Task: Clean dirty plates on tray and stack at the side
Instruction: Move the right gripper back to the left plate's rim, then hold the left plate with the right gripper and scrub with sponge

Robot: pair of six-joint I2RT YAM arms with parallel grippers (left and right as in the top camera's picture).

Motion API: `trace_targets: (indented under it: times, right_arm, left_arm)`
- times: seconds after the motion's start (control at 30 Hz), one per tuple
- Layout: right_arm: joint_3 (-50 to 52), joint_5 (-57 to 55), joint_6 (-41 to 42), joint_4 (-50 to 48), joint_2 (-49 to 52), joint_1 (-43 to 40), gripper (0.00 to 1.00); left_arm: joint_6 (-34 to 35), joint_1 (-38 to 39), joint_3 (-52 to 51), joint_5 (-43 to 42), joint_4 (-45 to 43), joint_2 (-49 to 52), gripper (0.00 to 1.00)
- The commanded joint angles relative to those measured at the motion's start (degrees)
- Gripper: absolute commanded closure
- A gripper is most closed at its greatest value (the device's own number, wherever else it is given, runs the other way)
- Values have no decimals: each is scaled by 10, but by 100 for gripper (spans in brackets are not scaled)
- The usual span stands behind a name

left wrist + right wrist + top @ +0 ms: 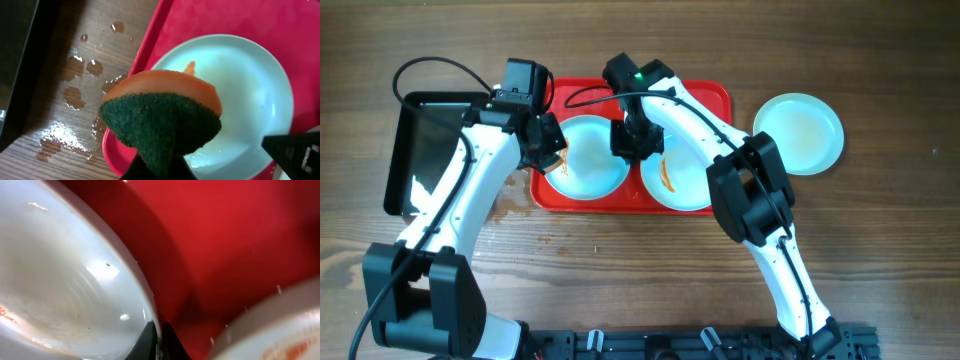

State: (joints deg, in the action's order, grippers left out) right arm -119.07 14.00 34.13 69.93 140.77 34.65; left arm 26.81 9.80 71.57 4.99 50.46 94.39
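The red tray holds two plates. The left plate has a small orange smear at its rim and also shows in the left wrist view. The right plate carries an orange sauce streak. A third plate lies on the table to the right of the tray. My left gripper is shut on an orange-and-green sponge above the left plate's left edge. My right gripper is shut on the left plate's right rim.
A glossy black tray lies at the far left. Water drops wet the wooden table between the black tray and the red tray. The tray's red floor shows between the two plates.
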Motion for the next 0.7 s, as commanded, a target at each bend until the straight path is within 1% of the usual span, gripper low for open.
trace_targets:
  times: [0.0,0.03,0.07,0.1,0.17,0.27,0.37,0.43,0.47,0.6,0.67]
  right_arm:
    - [7,-52,9,30,5,11,96]
    - [7,-52,-7,31,5,16,96]
    - [7,-52,-34,27,5,27,96]
    - [7,-52,-44,26,5,32,96]
    - [7,-43,-47,18,5,34,96]
    - [7,27,-112,-7,5,33,96]
    - [7,28,-129,-2,5,33,96]
    - [7,28,-138,2,5,33,96]
    - [7,28,-137,1,5,32,96]
    - [7,28,-131,-2,5,29,96]
    - [7,28,-131,-2,5,27,96]
  left_arm:
    - [-11,4,-23,-2,-16,-4,96]
    - [-12,4,-24,-14,-19,1,96]
    - [-42,5,-24,-54,-27,7,96]
    - [-69,7,-24,-87,-32,11,96]
    - [-78,15,-24,-97,-36,22,96]
    - [-83,27,-24,-108,-32,45,96]
    - [-84,32,-24,-115,-31,72,96]
    - [-89,33,-24,-147,-31,84,96]
    - [-105,35,-24,-166,-30,92,96]
    - [-105,44,-28,-165,-43,126,96]
    - [-102,46,-30,-165,-64,147,96]
